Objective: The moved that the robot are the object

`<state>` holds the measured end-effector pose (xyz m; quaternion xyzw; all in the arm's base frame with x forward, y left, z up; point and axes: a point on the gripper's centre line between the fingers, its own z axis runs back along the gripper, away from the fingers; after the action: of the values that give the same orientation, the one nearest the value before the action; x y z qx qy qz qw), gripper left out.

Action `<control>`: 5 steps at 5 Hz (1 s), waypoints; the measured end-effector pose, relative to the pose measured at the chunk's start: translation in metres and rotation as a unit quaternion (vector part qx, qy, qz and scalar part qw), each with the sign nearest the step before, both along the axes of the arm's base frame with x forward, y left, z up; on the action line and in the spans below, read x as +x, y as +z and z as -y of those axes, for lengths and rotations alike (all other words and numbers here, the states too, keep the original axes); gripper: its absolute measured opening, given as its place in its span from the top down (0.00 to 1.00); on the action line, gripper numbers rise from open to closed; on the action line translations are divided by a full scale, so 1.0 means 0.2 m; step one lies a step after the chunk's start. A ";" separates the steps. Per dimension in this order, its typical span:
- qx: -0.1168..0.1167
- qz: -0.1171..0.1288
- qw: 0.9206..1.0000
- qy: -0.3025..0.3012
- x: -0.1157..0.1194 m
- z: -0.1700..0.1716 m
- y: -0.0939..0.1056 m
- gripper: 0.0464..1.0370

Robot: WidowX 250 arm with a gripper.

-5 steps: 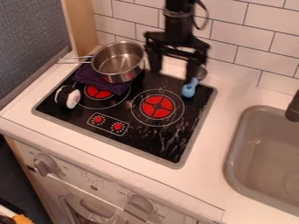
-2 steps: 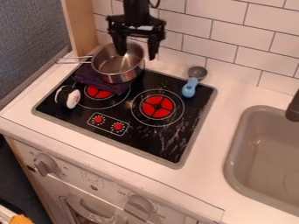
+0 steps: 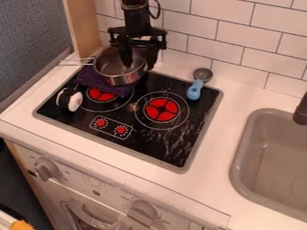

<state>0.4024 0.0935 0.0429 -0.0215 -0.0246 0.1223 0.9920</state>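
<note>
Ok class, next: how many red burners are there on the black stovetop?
2. One red burner is uncovered, right of the purple cloth in the picture; the other burner lies partly under that cloth, which may hide more.

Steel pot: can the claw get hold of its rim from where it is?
Probably yes: the claw hangs open at the pot, one finger over its opening, the other past its rim, nothing else seen between.
</note>
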 end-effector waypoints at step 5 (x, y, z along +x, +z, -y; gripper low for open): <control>-0.001 0.046 0.995 -0.094 -0.14 0.48 0.26 0.97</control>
<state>0.3741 -0.0020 0.0939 -0.0304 -0.0676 0.0275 0.9969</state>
